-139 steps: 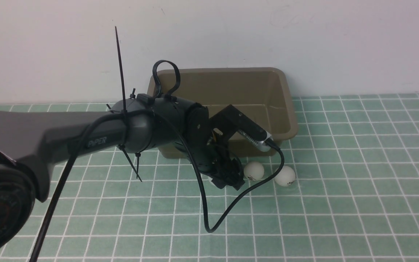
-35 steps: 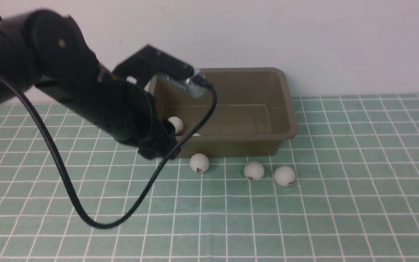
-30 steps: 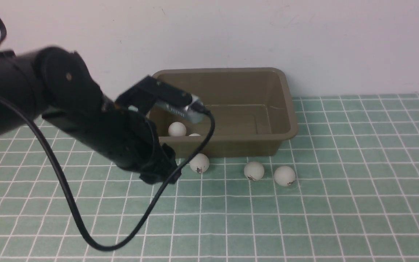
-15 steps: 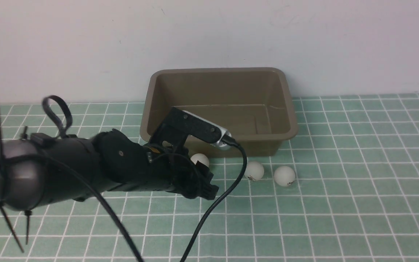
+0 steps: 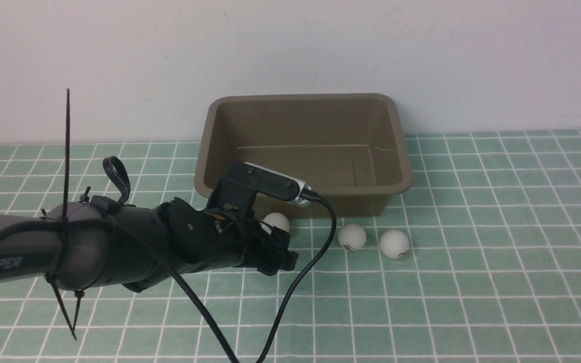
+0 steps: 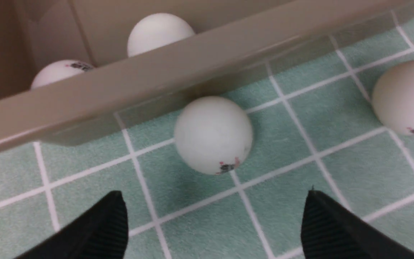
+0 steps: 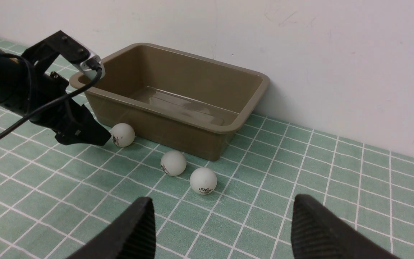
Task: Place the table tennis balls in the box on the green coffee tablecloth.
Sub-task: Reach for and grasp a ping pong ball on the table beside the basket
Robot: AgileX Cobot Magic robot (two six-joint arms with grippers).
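Left hand (image 6: 214,196): low over the cloth, black ribbed fingers (image 6: 102,230) spread wide. Nothing lies between them and nothing is touched.

Directly ahead of the fingertips, centred on the gap and just clear of it, lies one small white matte table tennis ball (image 6: 213,135). Its small dark logo is turned towards the hand. It rests on the mint-green tablecloth with thin white grid lines (image 6: 282,151), close under the flared rim of the box. Contact with the box wall cannot be determined.

Immediately beyond that ball stands the rectangular olive-brown plastic box (image 6: 156,82). Inside it, at the end nearest the hand, are a first boxed ball (image 6: 158,32) and a second boxed ball (image 6: 61,72), both white and slightly apart.

Off to the hand's right, a second loose ball (image 5: 352,237) and, just beside it and further out, a third loose ball (image 5: 395,244) rest on the cloth. Both are in front of the box and clear of its wall.

Behind the box rises a plain white wall (image 5: 421,50).

Right hand (image 7: 223,205): well apart from the left hand, on the other side of the three loose balls. Its fingers are parted wide and hold nothing.
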